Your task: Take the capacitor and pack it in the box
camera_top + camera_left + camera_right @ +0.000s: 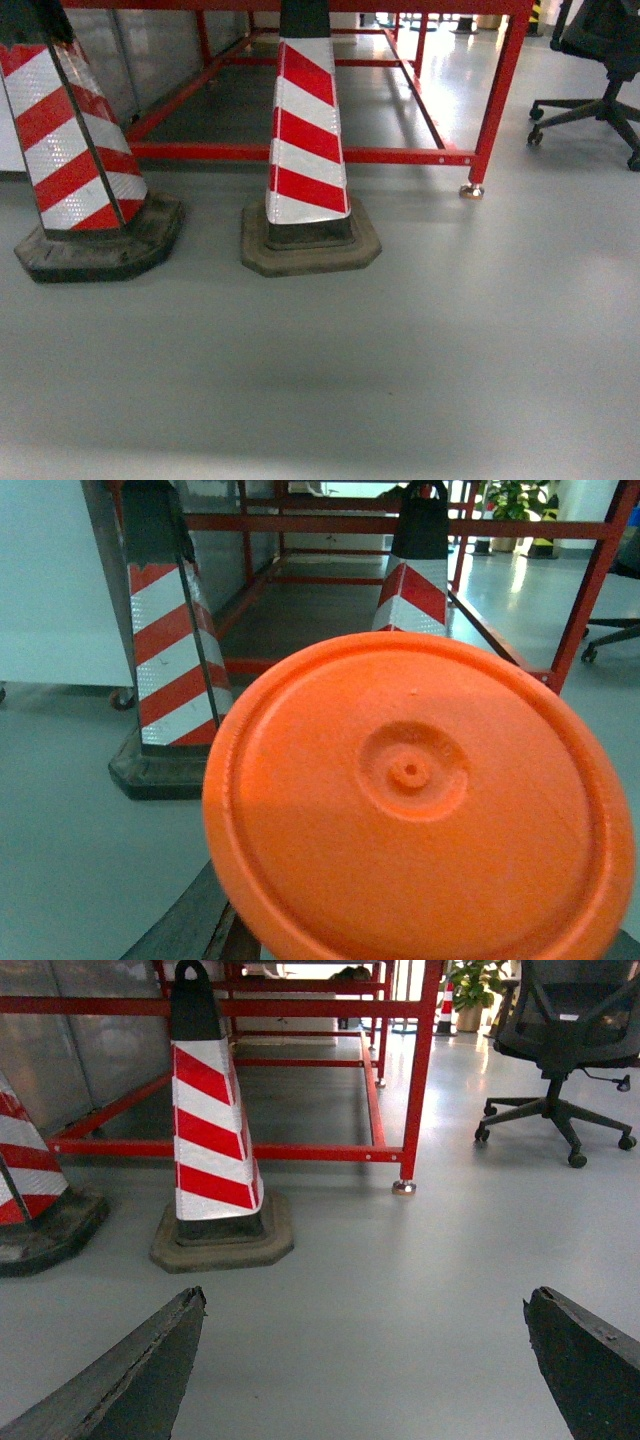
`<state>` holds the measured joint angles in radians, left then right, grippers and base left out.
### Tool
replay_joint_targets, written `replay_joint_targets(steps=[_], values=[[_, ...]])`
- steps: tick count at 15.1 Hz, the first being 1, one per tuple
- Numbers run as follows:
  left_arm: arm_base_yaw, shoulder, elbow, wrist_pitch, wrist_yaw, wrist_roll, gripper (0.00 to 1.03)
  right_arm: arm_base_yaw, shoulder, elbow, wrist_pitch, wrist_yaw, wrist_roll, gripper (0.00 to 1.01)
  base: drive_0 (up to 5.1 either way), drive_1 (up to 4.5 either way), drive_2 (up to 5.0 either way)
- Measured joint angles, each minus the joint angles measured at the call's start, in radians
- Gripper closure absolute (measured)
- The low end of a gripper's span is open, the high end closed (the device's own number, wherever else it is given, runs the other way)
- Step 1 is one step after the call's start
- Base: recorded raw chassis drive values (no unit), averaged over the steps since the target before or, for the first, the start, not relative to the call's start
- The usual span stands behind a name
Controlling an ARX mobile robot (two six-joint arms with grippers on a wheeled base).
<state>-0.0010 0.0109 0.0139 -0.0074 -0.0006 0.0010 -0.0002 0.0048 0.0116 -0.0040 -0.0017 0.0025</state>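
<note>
Neither the capacitor nor the box showed in any view. Left wrist view was mostly filled by an orange disc (420,800), round, with a raised rim and a small hub at its centre, very close to the lens; left tool partly closed, most likely holding the disc. Right tool (365,1360) was spread wide, its two dark fingertips (130,1380) at the near left and near right corners with bare grey floor (380,1280) between them, holding nothing. Head view showed no tool. Two red-and-white striped traffic cones stood on the floor: one in the middle (308,140) on a dark base, another at far left (75,150). Behind them ran a red metal frame (300,154). A black office chair (560,1040) stood far right.
</note>
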Motion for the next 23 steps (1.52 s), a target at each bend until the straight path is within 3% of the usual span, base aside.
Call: replay_joint_targets(steps=[23], values=[[0.0,0.0,0.0,0.0,0.0,0.0,0.59,0.0,0.0,0.0,0.0,0.002,0.0,0.03,0.0,4.08,-4.1]])
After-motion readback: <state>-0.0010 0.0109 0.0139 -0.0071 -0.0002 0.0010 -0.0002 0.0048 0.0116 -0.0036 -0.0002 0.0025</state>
